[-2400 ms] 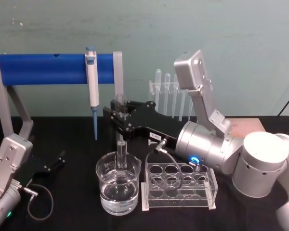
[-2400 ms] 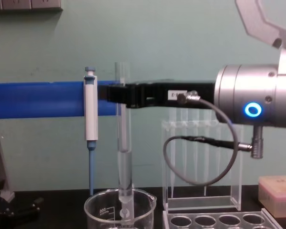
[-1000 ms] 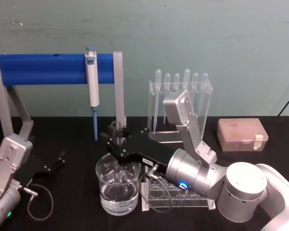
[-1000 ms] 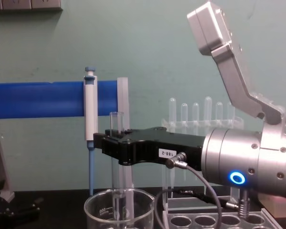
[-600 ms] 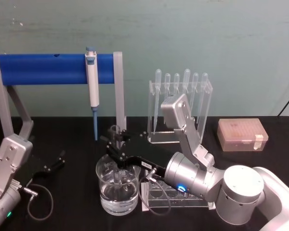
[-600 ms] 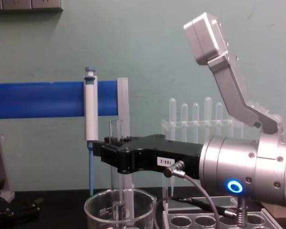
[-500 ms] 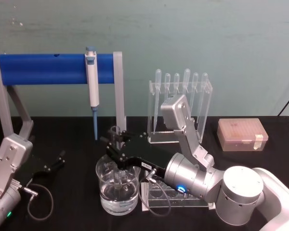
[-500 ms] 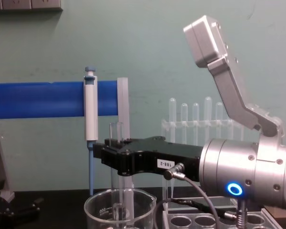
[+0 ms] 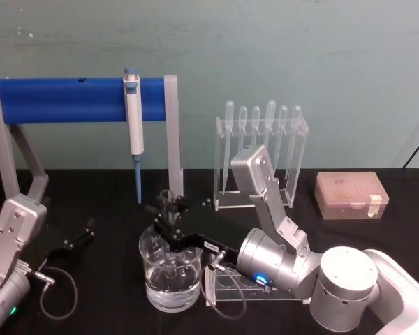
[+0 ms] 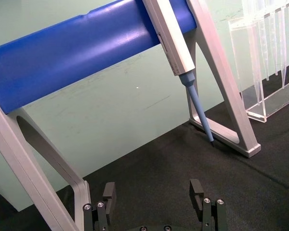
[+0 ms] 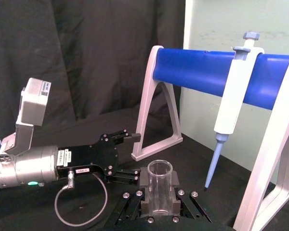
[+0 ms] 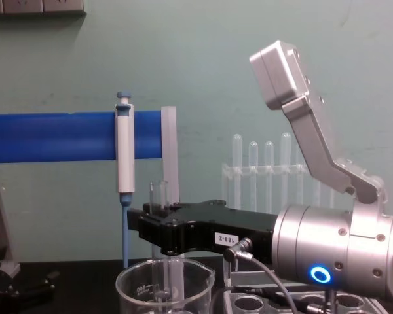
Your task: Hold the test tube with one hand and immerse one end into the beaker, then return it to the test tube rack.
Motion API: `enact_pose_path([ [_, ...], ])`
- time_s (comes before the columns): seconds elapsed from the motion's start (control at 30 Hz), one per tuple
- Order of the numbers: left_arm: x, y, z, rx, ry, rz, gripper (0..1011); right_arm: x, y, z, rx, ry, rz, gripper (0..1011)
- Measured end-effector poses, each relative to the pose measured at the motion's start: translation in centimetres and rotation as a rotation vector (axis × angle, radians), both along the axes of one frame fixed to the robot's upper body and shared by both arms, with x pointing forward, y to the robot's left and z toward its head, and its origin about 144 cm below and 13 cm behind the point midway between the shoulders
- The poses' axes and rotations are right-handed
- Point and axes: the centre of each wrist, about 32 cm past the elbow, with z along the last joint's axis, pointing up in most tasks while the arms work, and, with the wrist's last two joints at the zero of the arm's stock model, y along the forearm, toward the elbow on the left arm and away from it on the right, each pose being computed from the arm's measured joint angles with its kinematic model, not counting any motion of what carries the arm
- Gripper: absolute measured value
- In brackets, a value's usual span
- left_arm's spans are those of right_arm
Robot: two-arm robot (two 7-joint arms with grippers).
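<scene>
The right gripper (image 9: 165, 213) had come down since the earlier frames. It carried the test tube (image 9: 165, 197) from the mouth of the beaker (image 9: 153, 273) to well inside it. In the chest view the tube's rim had dropped from the upper part of the frame to the middle.

The blue bar stand (image 9: 63, 100) spanned the upper left of the head view, on the black table (image 9: 112, 188). The pipette rack (image 9: 293, 139) stood right of centre, with the pink box (image 9: 351, 195) further right. The beaker sat at lower centre, holding water. The test tube rack (image 9: 212, 292) was just beside it on the right, largely hidden under the right arm. The pipettor (image 9: 133, 125) hung from the blue bar, above and slightly left of the beaker.

The right gripper reached in from the lower right. Its jaws were closed on the test tube's upper part, one finger on either side. The tube stood upright with its open rim just above the fingers, as the right wrist view showed (image 11: 160, 183). Its lower end seemed to sit in the water, though the glass blurred where it ended. In the chest view the gripper (image 12: 158, 219) hung directly over the beaker's rim (image 12: 134, 288).

The left gripper (image 10: 154, 190) lay at the lower left of the head view, jaws apart and holding nothing.
</scene>
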Motion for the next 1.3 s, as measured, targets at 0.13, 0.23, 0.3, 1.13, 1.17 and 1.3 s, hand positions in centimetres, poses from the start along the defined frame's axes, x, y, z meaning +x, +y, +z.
enact_pose_path([
  [0.13,0.0,0.0,0.0,0.0,0.0,0.0,1000,-0.02,-0.01,-0.22,-0.003,0.006,0.002,226],
  [0.23,0.0,0.0,0.0,0.0,0.0,0.0,1000,-0.05,-0.02,-0.33,-0.005,0.008,0.002,226],
  [0.3,0.0,0.0,0.0,0.0,0.0,0.0,1000,-0.07,-0.04,-0.42,-0.007,0.011,0.001,226],
  [1.13,0.0,0.0,0.0,0.0,0.0,0.0,1000,-0.14,-0.29,-0.77,-0.009,0.012,-0.007,226],
  [1.17,0.0,0.0,0.0,0.0,0.0,0.0,1000,-0.14,-0.29,-0.75,-0.009,0.012,-0.007,226],
  [1.3,0.0,0.0,0.0,0.0,0.0,0.0,1000,-0.16,-0.27,-0.67,-0.007,0.01,-0.007,226],
])
